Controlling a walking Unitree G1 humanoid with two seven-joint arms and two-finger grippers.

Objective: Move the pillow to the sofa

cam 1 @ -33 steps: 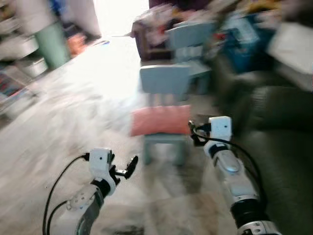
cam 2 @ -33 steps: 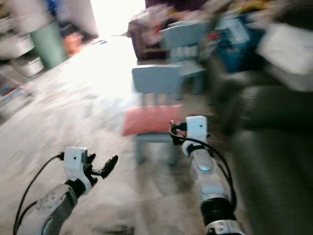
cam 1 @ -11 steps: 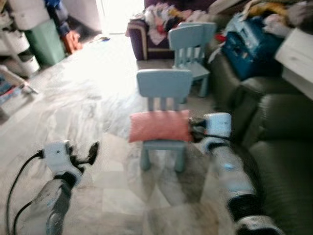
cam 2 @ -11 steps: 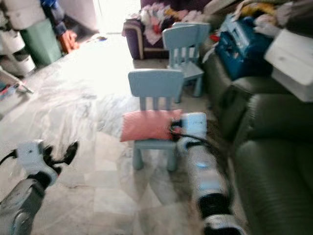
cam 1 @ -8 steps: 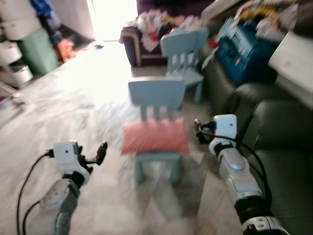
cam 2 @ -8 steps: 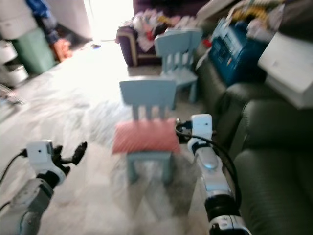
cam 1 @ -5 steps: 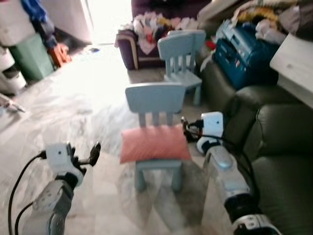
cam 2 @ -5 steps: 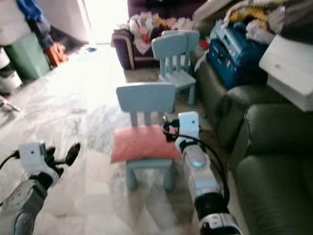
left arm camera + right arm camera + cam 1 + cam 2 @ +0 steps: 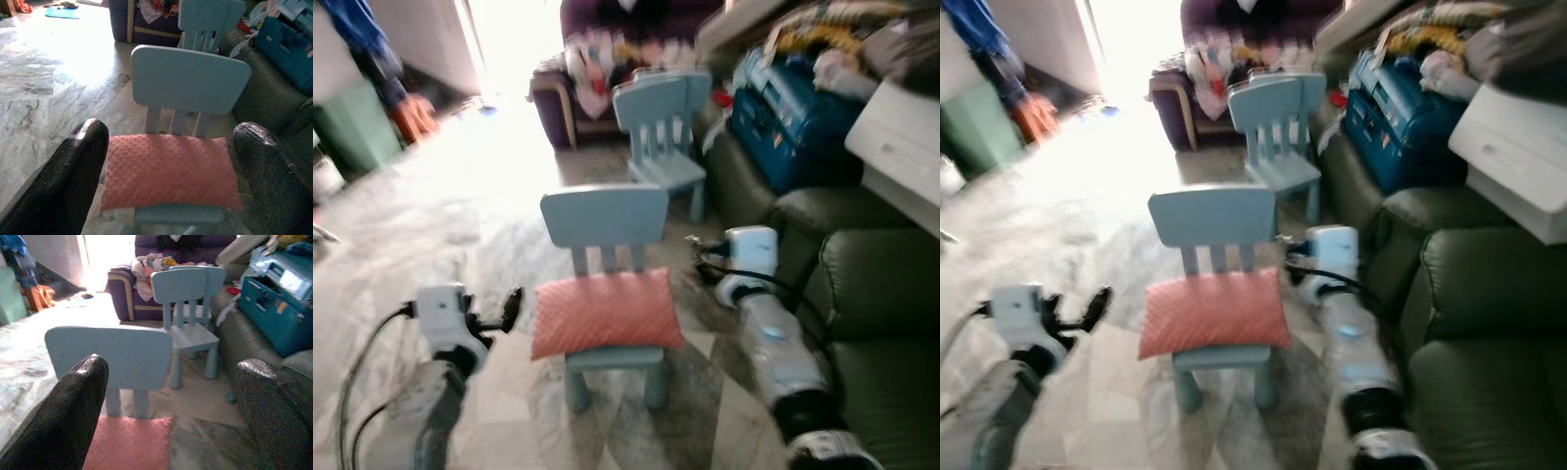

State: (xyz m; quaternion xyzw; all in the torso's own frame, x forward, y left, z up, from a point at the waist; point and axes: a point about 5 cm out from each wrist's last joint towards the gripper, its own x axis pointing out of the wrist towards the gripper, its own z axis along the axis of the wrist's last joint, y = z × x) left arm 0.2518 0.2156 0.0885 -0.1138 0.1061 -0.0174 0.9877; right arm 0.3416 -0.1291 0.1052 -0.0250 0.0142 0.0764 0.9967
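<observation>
Both grippers – left gripper (image 9: 512,299), right gripper (image 9: 171,396) – spread wide and empty, now flank the pink pillow (image 9: 606,312) on the small blue chair (image 9: 605,217); the robot has closed in since half a second ago – grasp next, dark sofa (image 9: 881,294) alongside.

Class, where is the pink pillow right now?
The pink pillow lies on the seat of the nearer blue chair, between the two grippers, with the dark green sofa to its right.

A pink, dimpled rectangular pillow (image 9: 605,311) lies flat on a small chair seat, beside the dark green sofa (image 9: 862,323).
</observation>
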